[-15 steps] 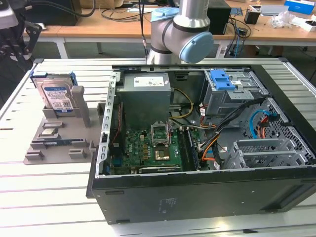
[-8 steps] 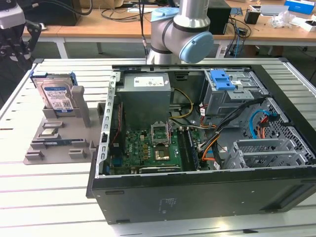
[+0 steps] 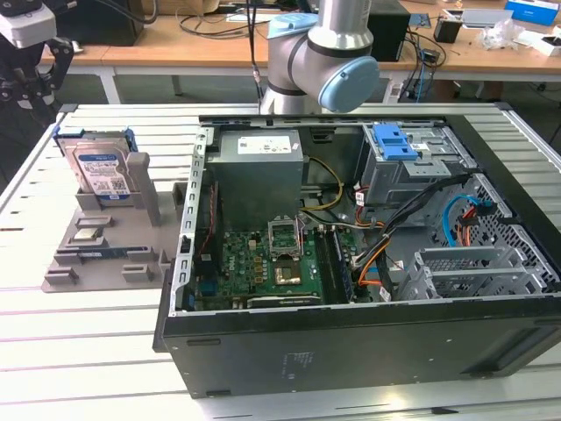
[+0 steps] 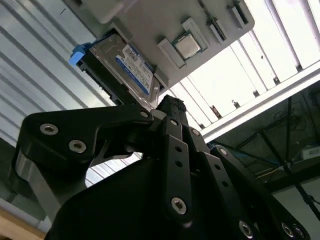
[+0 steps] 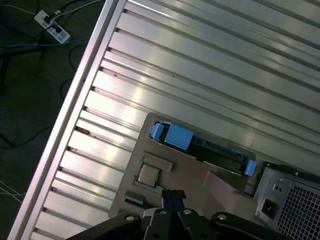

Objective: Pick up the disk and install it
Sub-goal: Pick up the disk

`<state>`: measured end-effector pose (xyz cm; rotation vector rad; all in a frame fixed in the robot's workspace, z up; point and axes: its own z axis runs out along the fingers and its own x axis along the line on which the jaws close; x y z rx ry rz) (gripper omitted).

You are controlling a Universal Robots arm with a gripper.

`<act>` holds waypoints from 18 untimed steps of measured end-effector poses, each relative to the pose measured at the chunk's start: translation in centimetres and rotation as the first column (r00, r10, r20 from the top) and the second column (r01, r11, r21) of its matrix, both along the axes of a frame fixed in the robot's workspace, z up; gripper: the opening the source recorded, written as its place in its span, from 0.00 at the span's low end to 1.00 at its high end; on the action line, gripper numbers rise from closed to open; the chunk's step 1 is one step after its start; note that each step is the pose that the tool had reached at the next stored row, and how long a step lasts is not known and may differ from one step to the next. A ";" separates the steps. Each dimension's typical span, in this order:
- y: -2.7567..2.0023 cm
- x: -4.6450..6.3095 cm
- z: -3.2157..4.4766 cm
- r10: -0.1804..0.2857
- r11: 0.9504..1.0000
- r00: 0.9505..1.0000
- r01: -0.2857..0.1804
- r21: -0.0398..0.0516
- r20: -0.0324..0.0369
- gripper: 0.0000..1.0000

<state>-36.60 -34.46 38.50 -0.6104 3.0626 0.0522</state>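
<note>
Disk [image 3: 101,171] stands upright in rack [image 3: 114,230], not yet picked. Pincer [image 4: 170,104] hangs above rack, apart from disk, fingertips look closed together, nothing held. Judgement: open wide first, square to disk's flat faces, come down between its blue rails, lift straight out of rack.

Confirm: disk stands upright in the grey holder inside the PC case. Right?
Not inside. The disk does stand upright in the grey holder, but that holder sits on the table outside the PC case, on the exterior view's left of it. The exterior view shows this.
</note>
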 end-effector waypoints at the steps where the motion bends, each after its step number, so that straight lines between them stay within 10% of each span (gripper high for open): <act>1: 0.00 0.0 0.00 0.008 1.000 1.000 -0.008 0.000 0.000 0.11; 8: 0.00 0.0 0.00 0.082 0.997 0.997 -0.082 0.000 0.000 0.11; 18: 0.00 0.0 0.00 0.205 0.979 0.979 -0.205 0.000 0.000 0.11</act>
